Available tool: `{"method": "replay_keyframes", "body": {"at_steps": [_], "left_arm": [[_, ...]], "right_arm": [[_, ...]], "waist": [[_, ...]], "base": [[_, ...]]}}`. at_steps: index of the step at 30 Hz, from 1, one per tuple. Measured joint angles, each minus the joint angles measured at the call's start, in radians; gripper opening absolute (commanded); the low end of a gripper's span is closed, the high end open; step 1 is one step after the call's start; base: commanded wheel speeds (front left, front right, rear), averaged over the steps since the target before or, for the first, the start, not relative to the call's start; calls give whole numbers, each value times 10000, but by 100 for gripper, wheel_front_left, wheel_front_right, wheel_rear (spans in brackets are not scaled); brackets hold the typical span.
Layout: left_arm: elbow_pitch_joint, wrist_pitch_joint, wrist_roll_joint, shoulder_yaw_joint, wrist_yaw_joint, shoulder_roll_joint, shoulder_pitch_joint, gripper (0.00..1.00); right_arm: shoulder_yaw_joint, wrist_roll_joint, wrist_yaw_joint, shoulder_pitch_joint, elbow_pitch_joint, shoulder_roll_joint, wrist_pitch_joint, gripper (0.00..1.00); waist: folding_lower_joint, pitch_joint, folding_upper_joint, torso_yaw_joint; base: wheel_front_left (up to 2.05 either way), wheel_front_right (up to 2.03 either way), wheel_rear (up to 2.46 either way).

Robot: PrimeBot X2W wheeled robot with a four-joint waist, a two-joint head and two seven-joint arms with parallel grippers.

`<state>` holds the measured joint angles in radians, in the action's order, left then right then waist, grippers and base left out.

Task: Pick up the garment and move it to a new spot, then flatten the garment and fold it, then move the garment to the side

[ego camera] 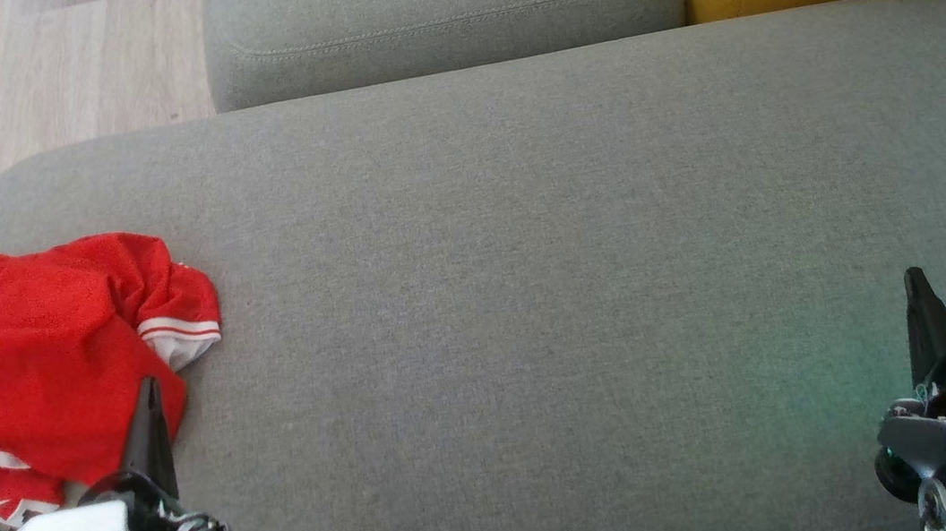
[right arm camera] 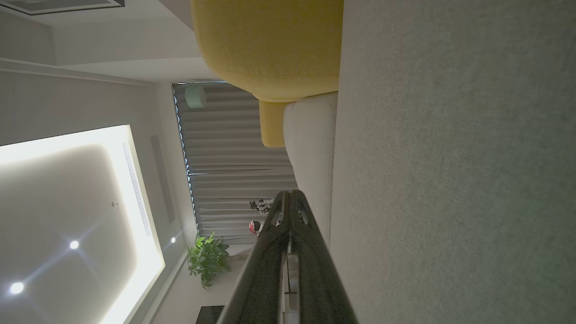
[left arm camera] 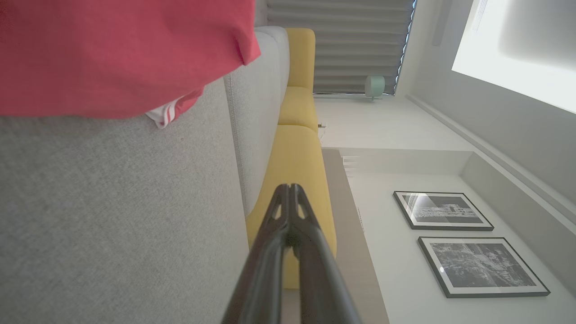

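Looking head view: crumpled red garment near-left on sofa seat, your left claw closed, empty, at its right edge. Left wrist: garment left of claw. Right wrist: right claw closed, empty. Risk: shallow pinch drags cloth off seat.

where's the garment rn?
Head view: red garment lies crumpled at the left edge of the grey cushion, right by the left gripper.
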<state>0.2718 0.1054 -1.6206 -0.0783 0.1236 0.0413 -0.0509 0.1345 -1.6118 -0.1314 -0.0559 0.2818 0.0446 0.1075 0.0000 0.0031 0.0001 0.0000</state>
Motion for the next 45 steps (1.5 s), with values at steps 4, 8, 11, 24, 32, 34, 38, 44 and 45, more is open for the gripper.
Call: {"method": "replay_keyframes", "body": {"at_steps": [4,8,11,24,32,34,38,44,45], "left_arm": [[0,0,0,0,0,0,0,100],[533,-15,-8,27,-25,-86,318,100],[602,-63,-8,48,-50,-134,627,100],[453,-462,303,54,-48,-132,618,100],[182,-727,805,-19,-46,-132,579,100],[119,-782,930,-67,-46,-130,548,100],[-8,-897,1170,-263,-46,-132,430,100],[-136,-999,1626,-364,-46,-128,424,100],[-186,-1055,1743,-364,-46,-128,419,100]], "right_arm": [[0,0,0,0,0,0,0,100],[-21,0,0,302,516,-40,-6,100],[-50,2,0,549,593,-56,-67,100],[-178,539,0,497,470,-54,-405,100],[-144,1580,0,448,244,-54,-706,100],[-104,1864,0,444,161,-54,-729,100],[-88,2477,0,428,-36,-54,-842,100],[-90,3394,0,302,-303,-54,-1011,100],[-94,3603,0,240,-364,-54,-1028,100]], "waist": [[0,0,0,0],[0,1,0,-1],[0,-6,0,-7],[0,-42,0,-33],[0,-63,0,-38],[0,-67,0,-33],[0,-77,0,-20],[0,-99,0,-16],[0,-104,0,-18]], "base": [[0,0,0],[0,0,0],[0,0,0],[0,0,0],[0,0,0],[0,0,0],[0,0,0],[0,0,0],[0,0,0]]}}
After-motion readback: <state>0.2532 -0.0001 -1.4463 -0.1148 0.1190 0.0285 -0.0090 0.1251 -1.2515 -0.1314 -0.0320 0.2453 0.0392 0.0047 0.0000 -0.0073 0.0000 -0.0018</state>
